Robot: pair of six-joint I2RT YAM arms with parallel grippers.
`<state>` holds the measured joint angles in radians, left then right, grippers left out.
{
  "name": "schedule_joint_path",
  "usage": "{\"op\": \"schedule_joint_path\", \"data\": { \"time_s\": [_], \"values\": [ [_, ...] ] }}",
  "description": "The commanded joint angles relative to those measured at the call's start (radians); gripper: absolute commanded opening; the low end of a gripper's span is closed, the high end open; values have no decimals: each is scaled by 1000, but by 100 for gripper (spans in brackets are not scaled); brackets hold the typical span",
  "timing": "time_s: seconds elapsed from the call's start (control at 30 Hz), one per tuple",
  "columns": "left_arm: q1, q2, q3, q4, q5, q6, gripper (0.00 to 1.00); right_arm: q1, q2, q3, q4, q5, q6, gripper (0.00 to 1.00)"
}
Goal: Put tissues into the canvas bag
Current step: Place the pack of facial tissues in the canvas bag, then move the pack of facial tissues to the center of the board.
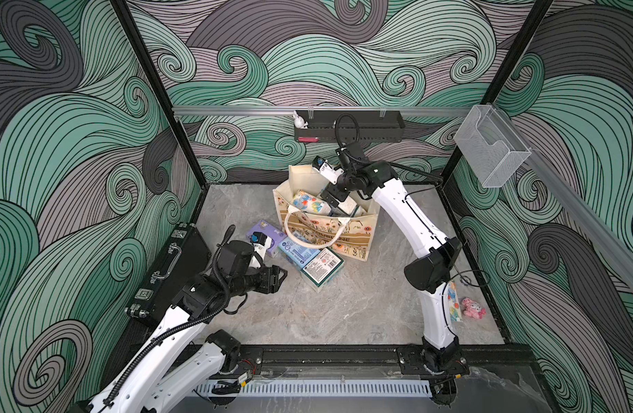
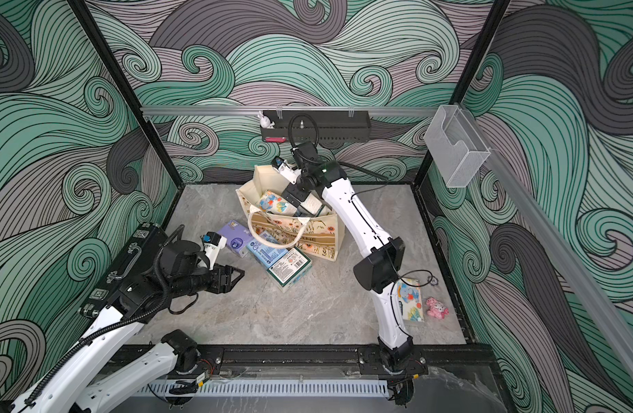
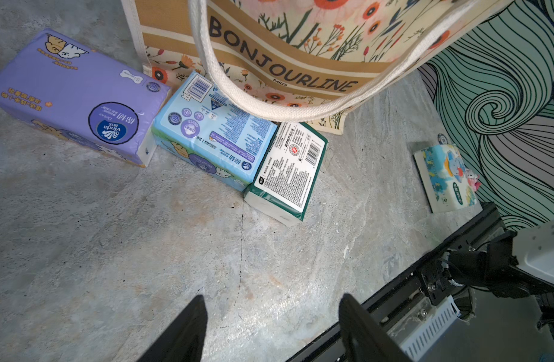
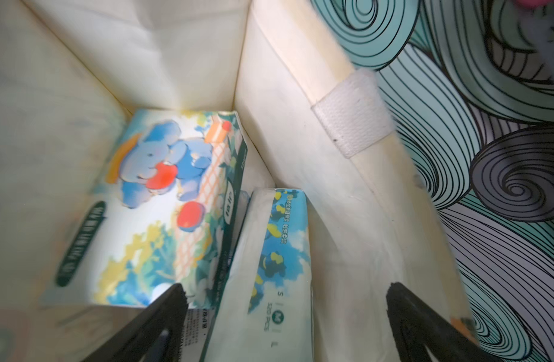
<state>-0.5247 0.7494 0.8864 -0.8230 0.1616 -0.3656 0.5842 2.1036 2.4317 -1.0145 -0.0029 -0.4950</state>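
The canvas bag (image 1: 347,232) stands upright at the back of the floor, mouth up. My right gripper (image 4: 285,301) reaches down into it, open. A white elephant-print tissue pack (image 4: 279,266) stands on edge between its fingers, clear of one finger, and another (image 4: 163,203) lies flat beside it. On the floor against the bag's front lie a purple pack (image 3: 72,94), a light blue pack (image 3: 213,138) and a green-white pack (image 3: 288,169), side by side. One more elephant pack (image 2: 410,298) lies by the right arm. My left gripper (image 1: 281,277) hovers open and empty near the green-white pack.
A black hard case (image 1: 175,264) leans on the left wall behind my left arm. A pink plush toy (image 1: 472,307) sits at the right wall. The bag's white handle (image 3: 269,106) droops over the light blue pack. A black rail (image 1: 325,354) runs along the front edge.
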Motion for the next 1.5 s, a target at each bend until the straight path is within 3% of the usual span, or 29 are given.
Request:
{"op": "schedule_joint_path", "data": {
  "time_s": [0.0, 0.1, 0.27, 0.37, 0.5, 0.57, 0.77, 0.9, 1.03, 1.1, 1.17, 1.3, 1.47],
  "values": [
    [6, 5, 2, -4, 1, 10, 69, -2, -133, -3, -8, -93, 115, 99],
    [6, 8, 2, -4, 1, 11, 69, -2, -204, -80, -12, -106, 174, 89],
    [5, 8, 1, -5, 1, 9, 69, -3, -284, -202, -56, -92, 311, 23],
    [6, 7, 1, -5, 1, 9, 69, -16, -344, -299, -58, -14, 411, 0],
    [4, 12, 0, -5, 8, 9, 69, -114, -495, -490, -45, -19, 575, 0],
    [5, 13, 0, -5, 12, 10, 69, -174, -628, -663, 9, -58, 645, 0],
    [5, 9, -3, 3, 12, 9, 69, -329, -986, -1003, 87, -57, 740, 0],
    [5, 22, 0, 3, 28, 14, 69, -396, -1081, -1100, 42, 8, 796, 14],
    [5, 22, 0, 4, 35, 15, 69, -446, -1133, -1239, -9, 237, 1006, 79],
    [5, 17, -1, 5, 34, 15, 69, -480, -1111, -1276, -58, 277, 1080, 94],
    [4, 11, -3, 5, 32, 13, 69, -534, -1071, -1305, -105, 256, 1145, 100],
    [5, 9, -2, 5, 35, 16, 69, -666, -1020, -1419, -117, 146, 1270, 100],
    [4, 4, -3, 4, 35, 15, 69, -713, -944, -1505, -117, 227, 1317, 100]
  ]
}}
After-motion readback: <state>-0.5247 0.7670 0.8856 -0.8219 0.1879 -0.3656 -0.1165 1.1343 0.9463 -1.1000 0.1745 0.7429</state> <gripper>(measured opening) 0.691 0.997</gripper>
